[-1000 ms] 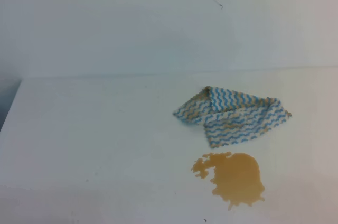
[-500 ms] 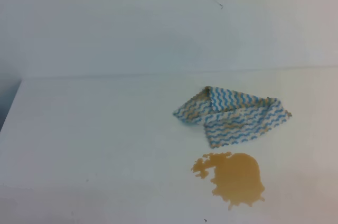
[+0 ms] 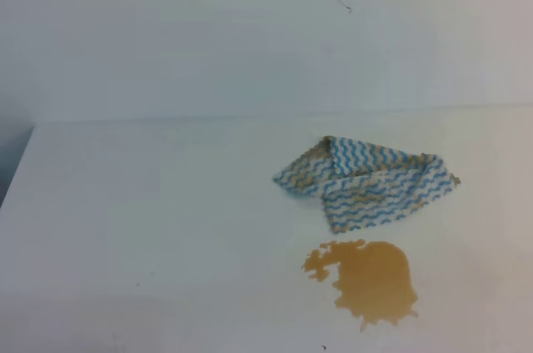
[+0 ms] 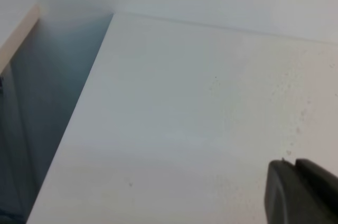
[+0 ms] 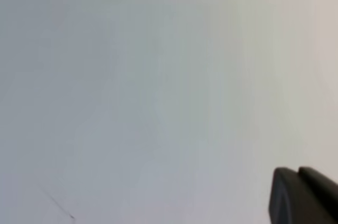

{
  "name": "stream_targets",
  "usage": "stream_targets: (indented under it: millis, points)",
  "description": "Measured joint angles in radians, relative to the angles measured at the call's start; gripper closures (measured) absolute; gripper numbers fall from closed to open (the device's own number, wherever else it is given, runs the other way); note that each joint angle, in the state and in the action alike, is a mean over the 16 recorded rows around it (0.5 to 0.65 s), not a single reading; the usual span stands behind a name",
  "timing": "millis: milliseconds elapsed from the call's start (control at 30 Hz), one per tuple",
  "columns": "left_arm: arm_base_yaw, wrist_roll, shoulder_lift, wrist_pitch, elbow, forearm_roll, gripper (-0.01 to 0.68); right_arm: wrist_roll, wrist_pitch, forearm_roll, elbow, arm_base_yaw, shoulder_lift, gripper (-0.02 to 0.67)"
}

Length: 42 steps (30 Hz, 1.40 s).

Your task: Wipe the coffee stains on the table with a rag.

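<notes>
From the high view I see the coffee stains (image 3: 368, 280) nearest me, a tan blotch with ragged lobes sitting close to the near edge of the desk (image 3: 150, 220), right of the middle. Just beyond the blotch, apart from it by a narrow strip of bare white, lies the rag (image 3: 366, 182), folded into a rough triangle with its blue zigzag stripes up and some tan marks on it. To the left of both, the desk top runs wide and bare as far as its left edge, which slants away toward the far corner beside a dark gap. Past the rag the surface continues to the straight back edge, where the pale wall (image 3: 250, 37) rises. Neither arm shows in the high view. In each wrist view only a dark corner of the left claw (image 4: 301, 192) and the right claw (image 5: 303, 195) shows, and I cannot tell whether either is clenched or released.
</notes>
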Motion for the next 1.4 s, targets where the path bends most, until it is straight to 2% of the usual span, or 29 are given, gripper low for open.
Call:
stream_targets:
  millis: [167,400,600,933,1133,1400]
  points:
    - [0.0,-0.001,0.0,0.0,0.0,0.0,0.674,-0.013,0.076,0.052,-0.033,0.0,0.004,0.651]
    - [0.0,0.0,-0.002,-0.001,0.003,0.0,0.674,-0.05,0.367,0.12,-0.147,0.0,0.078,0.649]
    - [0.0,0.0,-0.002,-0.001,0.003,0.0,0.674,-0.165,0.58,0.171,-0.298,0.0,0.263,0.649]
    - [0.0,0.001,0.0,0.0,0.0,0.0,0.674,-0.357,0.487,0.309,-0.472,0.03,0.792,0.649]
    - [0.0,0.001,0.0,0.0,0.0,0.0,0.674,-0.413,0.433,0.368,-0.633,0.134,1.19,0.65]
    - [0.0,0.0,0.0,0.0,0.0,0.0,0.674,-0.482,0.515,0.365,-0.975,0.295,1.677,0.651]
